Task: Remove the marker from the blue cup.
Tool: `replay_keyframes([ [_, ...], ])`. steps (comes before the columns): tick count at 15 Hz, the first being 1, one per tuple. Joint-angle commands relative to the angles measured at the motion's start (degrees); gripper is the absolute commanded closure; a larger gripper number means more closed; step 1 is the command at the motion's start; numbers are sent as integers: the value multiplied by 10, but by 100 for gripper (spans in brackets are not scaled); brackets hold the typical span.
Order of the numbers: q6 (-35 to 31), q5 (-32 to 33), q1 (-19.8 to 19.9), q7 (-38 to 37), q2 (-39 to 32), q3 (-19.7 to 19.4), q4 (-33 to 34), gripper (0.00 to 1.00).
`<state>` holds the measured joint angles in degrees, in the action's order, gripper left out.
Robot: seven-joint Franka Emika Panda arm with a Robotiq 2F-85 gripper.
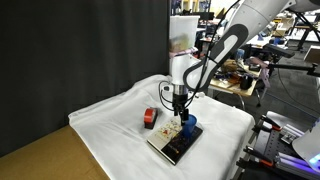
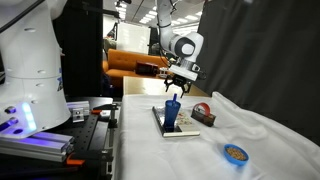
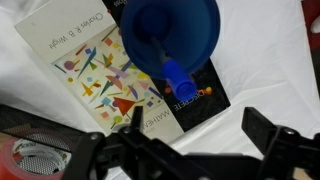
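Observation:
The blue cup (image 3: 175,35) stands on a book (image 3: 95,70) on the white cloth. A marker with a blue cap (image 3: 177,80) sticks out of the cup and leans over its rim. In both exterior views the cup (image 1: 189,127) (image 2: 172,115) sits on the book, with my gripper (image 1: 180,103) (image 2: 178,84) just above it. In the wrist view my gripper (image 3: 200,125) is open and empty, and its two black fingers are spread with the marker's cap just beyond them.
A red object (image 1: 150,118) (image 2: 203,113) lies on the cloth beside the book and also shows in the wrist view (image 3: 12,155). A small blue bowl (image 2: 235,153) lies nearer the table's front. Robot base and equipment (image 2: 30,90) stand beside the table.

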<state>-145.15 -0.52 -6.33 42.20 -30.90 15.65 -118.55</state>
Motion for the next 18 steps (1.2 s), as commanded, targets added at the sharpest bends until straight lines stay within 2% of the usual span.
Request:
replay_keyframes([
  [1,-1,15,7,-14,8,-6,-10,0],
  [9,2,16,16,-17,21,-14,-30,0],
  [10,2,11,18,-12,5,-11,-16,0],
  [18,3,13,15,-18,2,-13,-16,0],
])
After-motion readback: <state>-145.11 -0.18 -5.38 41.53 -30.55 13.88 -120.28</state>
